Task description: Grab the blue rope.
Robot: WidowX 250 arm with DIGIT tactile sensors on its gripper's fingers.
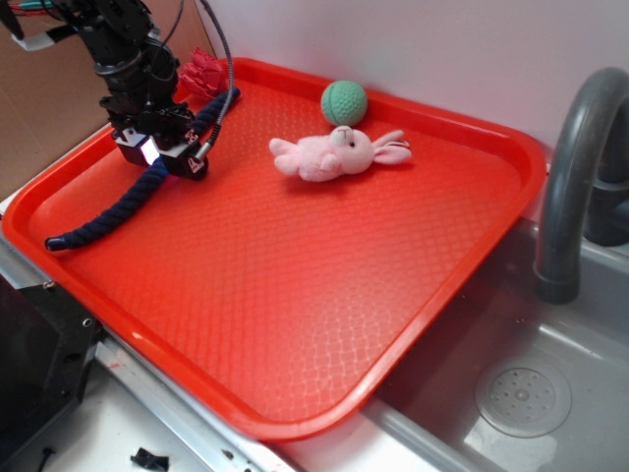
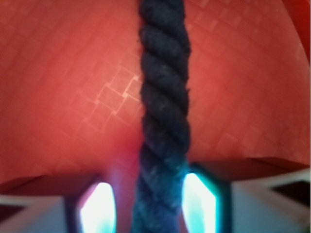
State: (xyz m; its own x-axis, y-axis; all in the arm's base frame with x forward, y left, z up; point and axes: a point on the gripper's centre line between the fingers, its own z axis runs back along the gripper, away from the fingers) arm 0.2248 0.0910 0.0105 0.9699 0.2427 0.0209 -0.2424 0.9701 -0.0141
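Note:
The blue rope [image 1: 118, 211] is a thick navy twisted cord lying along the left side of the red tray [image 1: 295, 324], with a separate crumpled red object beside the far end. My gripper [image 1: 162, 157] is lowered over the rope's middle. In the wrist view the rope [image 2: 164, 97] runs straight up between my two lit fingers, with the gripper [image 2: 153, 194] straddling it. The right finger is close against the cord. A strip of red tray shows between the left finger and the cord. The gripper is open around the rope, which rests on the tray.
A pink plush bunny [image 1: 334, 154] lies mid-tray and a green ball [image 1: 344, 101] sits behind it near the far rim. A grey faucet [image 1: 580, 177] and sink basin [image 1: 521, 393] stand to the right of the tray. A wall rises behind.

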